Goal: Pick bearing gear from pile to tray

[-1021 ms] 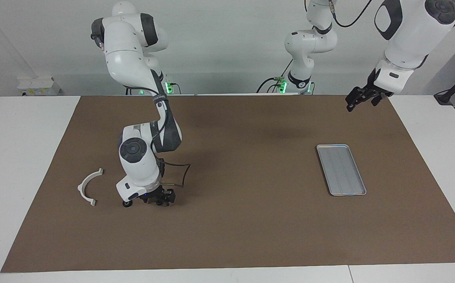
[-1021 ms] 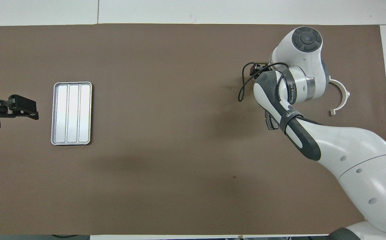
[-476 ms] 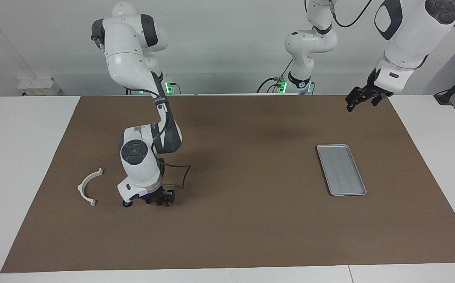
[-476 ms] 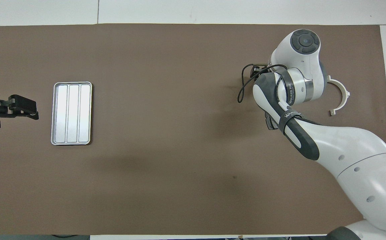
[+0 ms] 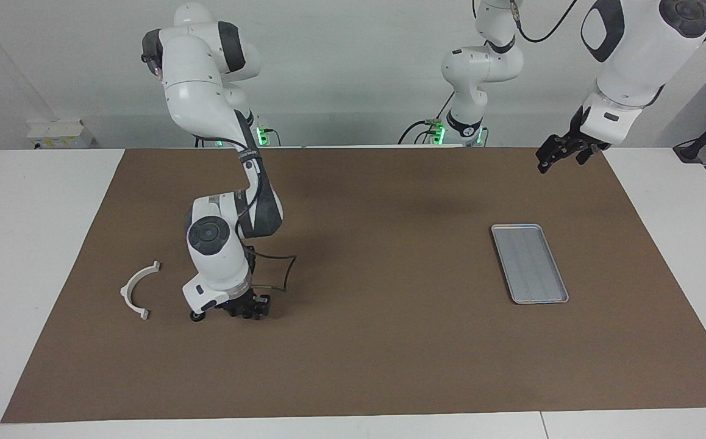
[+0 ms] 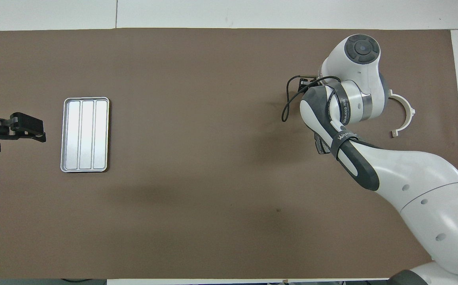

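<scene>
- On the brown mat (image 5: 389, 341) covering the counter (image 5: 30, 231): white half-ring bracket (image 5: 138, 289) at the right arm's end, lying flat, just beside the right arm's wrist, not touching it.
- Small black round piece (image 5: 196, 316) on the mat, right under the edge of the right wrist housing. A dark grey piece (image 6: 320, 145) pokes out from under the right forearm in the overhead view. Rest of the pile is hidden by the arm.
- Tray (image 5: 529, 263) at the left arm's end, well apart from the pile, nothing in it.
- Right claw (image 5: 249, 310): arm folded over, wrist pointing down, tips down at the mat. Partly open and closing; can't tell whether it has anything.
- Left claw (image 5: 563, 151): waiting in the air over the mat's edge, wide open, holding nothing.
- Writing on right forearm strap reads "WANJEED" roughly; not fully legible.
</scene>
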Controlling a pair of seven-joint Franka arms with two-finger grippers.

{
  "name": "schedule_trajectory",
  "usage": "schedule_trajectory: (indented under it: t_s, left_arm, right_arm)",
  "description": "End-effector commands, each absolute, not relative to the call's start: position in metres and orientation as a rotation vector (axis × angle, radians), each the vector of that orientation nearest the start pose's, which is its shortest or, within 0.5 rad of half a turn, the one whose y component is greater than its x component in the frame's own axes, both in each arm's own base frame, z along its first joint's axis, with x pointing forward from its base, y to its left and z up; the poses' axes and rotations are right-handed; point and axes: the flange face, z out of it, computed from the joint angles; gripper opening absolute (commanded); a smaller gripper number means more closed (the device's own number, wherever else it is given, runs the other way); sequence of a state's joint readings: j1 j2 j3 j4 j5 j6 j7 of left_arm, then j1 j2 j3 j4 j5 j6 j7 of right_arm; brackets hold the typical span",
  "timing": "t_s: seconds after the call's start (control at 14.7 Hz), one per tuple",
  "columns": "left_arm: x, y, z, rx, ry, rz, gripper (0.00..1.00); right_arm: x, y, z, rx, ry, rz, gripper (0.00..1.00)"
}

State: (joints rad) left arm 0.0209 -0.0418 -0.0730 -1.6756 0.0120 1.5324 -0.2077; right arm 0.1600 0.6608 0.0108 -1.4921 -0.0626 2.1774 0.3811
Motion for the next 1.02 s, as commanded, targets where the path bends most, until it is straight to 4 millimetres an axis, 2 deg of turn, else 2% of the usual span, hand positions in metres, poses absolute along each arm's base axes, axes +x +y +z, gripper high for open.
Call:
schedule_trajectory:
  t_s: [0.0,0.14,0.34,0.48,0.61,0.75,0.88,0.95]
  left_arm:
    - [0.528,-0.025,0.602,-3.108,-0.237,0.160,1.00]
    - [0.528,-0.025,0.602,-3.108,-0.237,0.160,1.00]
    - [0.528,-0.025,0.601,-3.108,-0.237,0.163,1.00]
    - [0.528,-0.025,0.601,-3.108,-0.237,0.163,1.00]
    - [0.528,-0.025,0.601,-3.108,-0.237,0.163,1.00]
    - [0.528,-0.025,0.601,-3.108,-0.237,0.163,1.00]
    - [0.528,-0.025,0.601,-3.108,-0.237,0.163,1.00]
    - [0.528,-0.025,0.601,-3.108,-0.237,0.163,1.00]
  right_arm:
    - [0.701,0.110,0.272,-3.167,0.325,-0.010,0.25]
    - [0.701,0.110,0.271,-3.164,0.326,-0.003,0.00]
    - [0.700,0.109,0.270,-3.168,0.322,0.008,0.00]
    - [0.700,0.107,0.283,-3.188,0.293,0.034,0.00]
    - [0.700,0.102,0.321,-3.199,0.255,0.066,0.00]
    - [0.693,0.102,0.373,-3.208,0.225,0.114,0.00]
    - [0.682,0.118,0.426,-3.202,0.217,0.188,0.00]
    - [0.673,0.140,0.451,-3.196,0.202,0.221,0.00]
